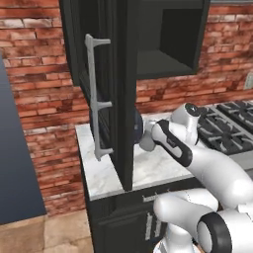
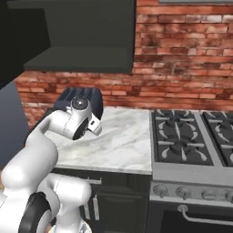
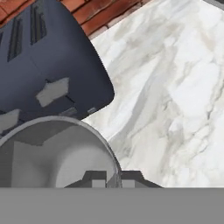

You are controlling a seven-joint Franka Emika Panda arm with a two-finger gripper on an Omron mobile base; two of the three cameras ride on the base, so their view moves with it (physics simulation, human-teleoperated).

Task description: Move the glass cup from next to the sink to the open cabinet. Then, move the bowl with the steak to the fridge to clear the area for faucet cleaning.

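Your cabinet (image 1: pixel 163 59) is high above the tabletop (image 2: pixel 123 136); its door (image 1: pixel 106 89) stands swung out toward you and its dark shelf is bare. The arm is low over the white marble, beside a dark blue toaster (image 3: pixel 48 65) that sits against the brick wall (image 2: pixel 182 68). The stove (image 2: pixel 191 136) is to the right of the marble. In the hand view the cup (image 3: pixel 57 153) is at the fingers (image 3: pixel 113 179), which are clamped on its rim, and its mouth faces the camera. So the cup must go up and back, and I judge you need to clear the door edge first.
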